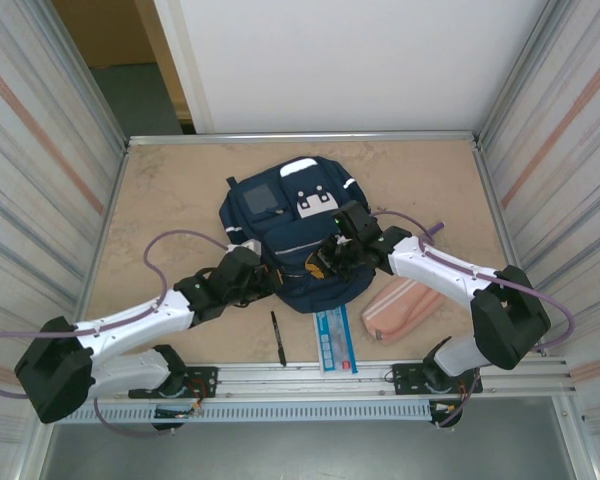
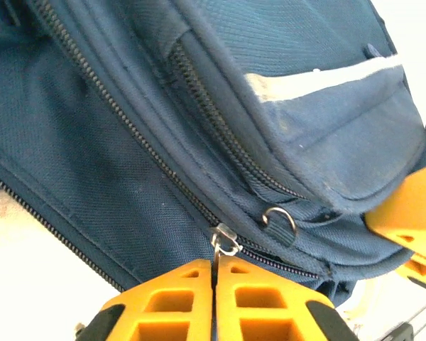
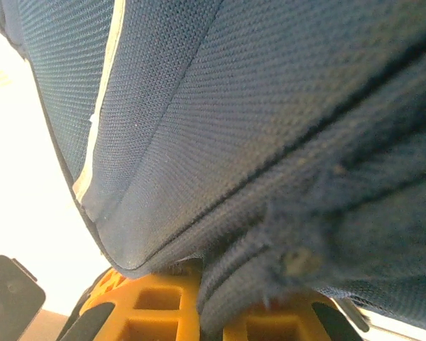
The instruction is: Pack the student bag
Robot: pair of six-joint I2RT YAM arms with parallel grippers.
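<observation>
Plainly one student bag [image 1: 280, 235] — left claw [image 2: 214, 266] tight on its zipper pull [image 2: 224, 241], right claw [image 3: 213, 298] tight on fabric [image 3: 270, 142].

On the beige stone-look counter [image 1: 170, 200] lie a thin black pen [image 1: 277, 338], a flat light-blue strip [image 1: 335, 340] (perhaps a ruler) and a pink fabric pouch [image 1: 402, 309].

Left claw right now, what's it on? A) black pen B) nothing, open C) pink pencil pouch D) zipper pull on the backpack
D: in the left wrist view, the left claw has its yellow fingers pressed together on the metal zipper pull of the navy backpack.
</observation>
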